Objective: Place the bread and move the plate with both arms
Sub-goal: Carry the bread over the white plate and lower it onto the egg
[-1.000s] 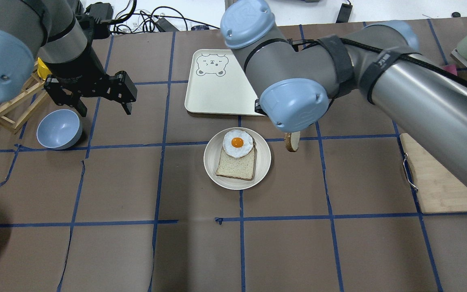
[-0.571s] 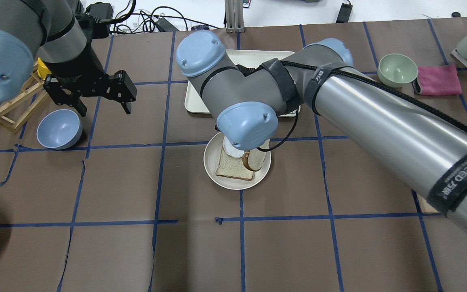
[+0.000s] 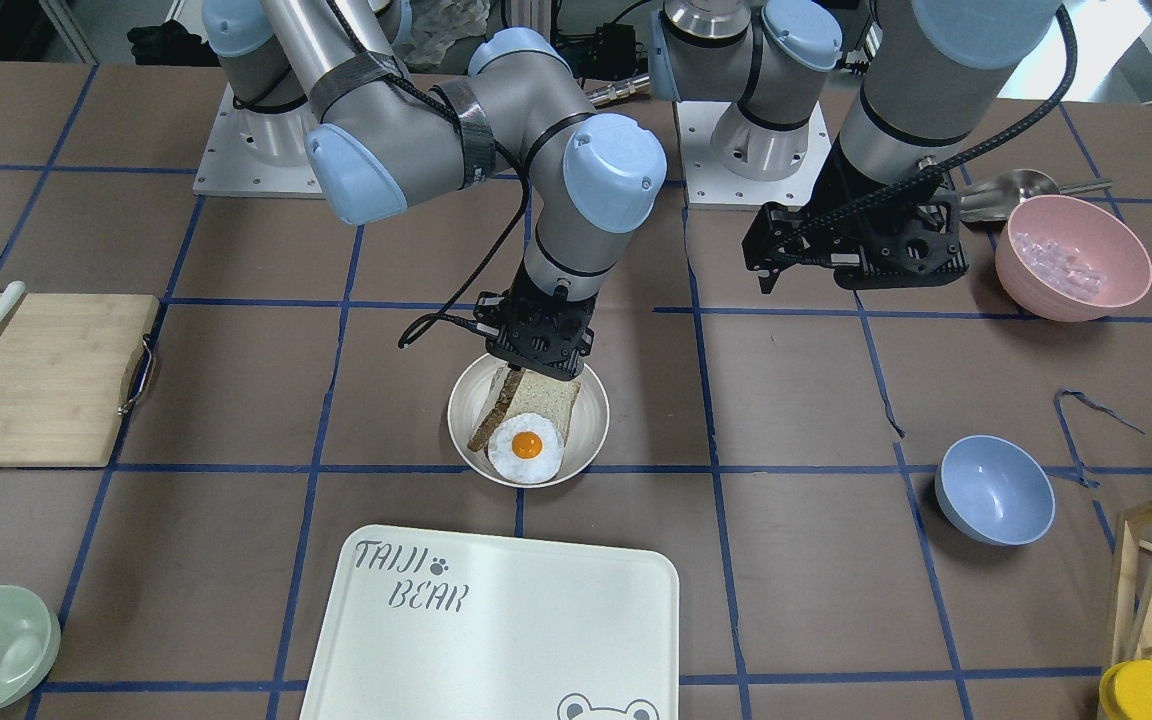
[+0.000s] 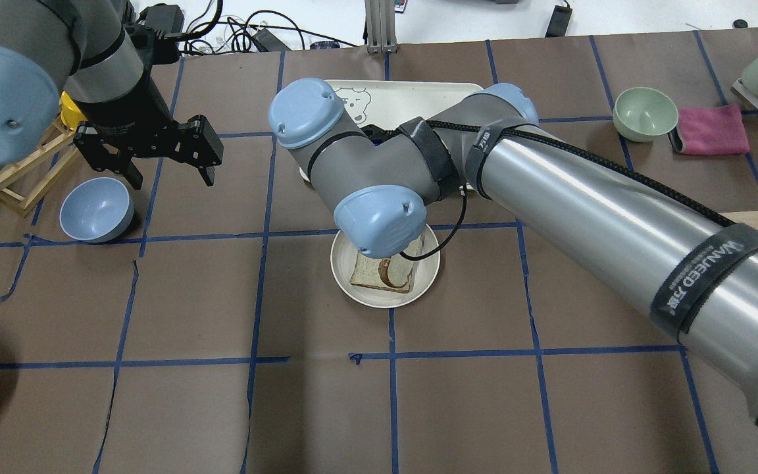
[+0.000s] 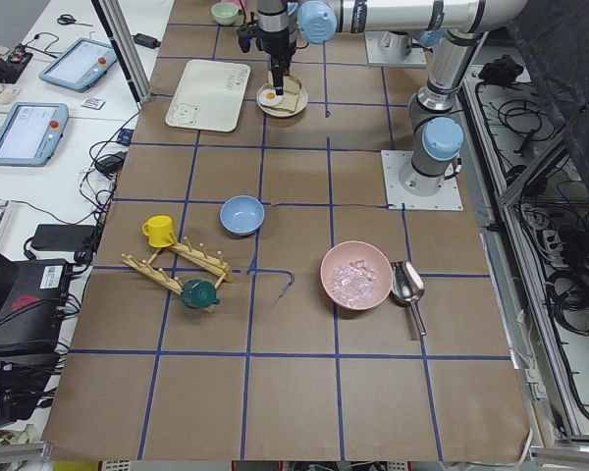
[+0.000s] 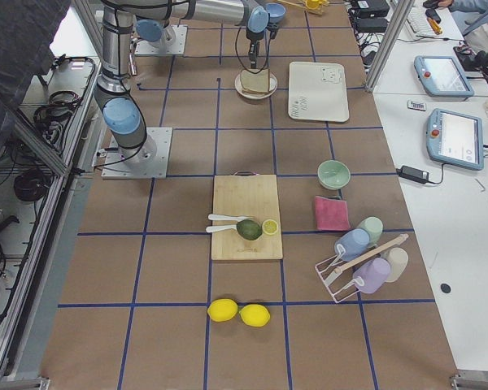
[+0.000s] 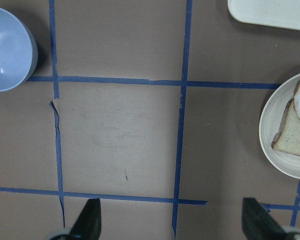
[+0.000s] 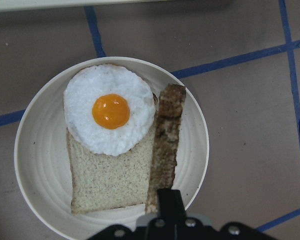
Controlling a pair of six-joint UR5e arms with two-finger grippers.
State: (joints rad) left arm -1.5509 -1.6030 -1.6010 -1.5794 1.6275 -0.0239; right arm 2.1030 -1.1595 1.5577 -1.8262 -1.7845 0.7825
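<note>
The round cream plate (image 8: 200,150) holds a pale squarish slice (image 8: 110,185) with a fried egg (image 8: 110,110) on top. My right gripper (image 8: 165,200) is shut on the bread (image 8: 167,140), held on edge with its dark crust up, its lower end on the plate beside the egg. In the front view the right gripper (image 3: 536,355) hangs right over the plate (image 3: 591,420) with the bread (image 3: 489,410). In the overhead view the wrist hides that gripper; the plate rim (image 4: 385,301) shows. My left gripper (image 4: 170,172) is open and empty, left of the plate, also in its wrist view (image 7: 172,222).
The white TAIJI BEAR tray (image 3: 496,620) lies beyond the plate. A blue bowl (image 4: 96,209) and a wooden rack (image 4: 17,178) are under the left arm. A pink bowl (image 3: 1071,255), a cutting board (image 3: 36,380) and a green bowl (image 4: 645,112) sit at the sides.
My right arm has swung left from beside the plate to over it, carrying the bread down next to the egg. The left arm has not moved.
</note>
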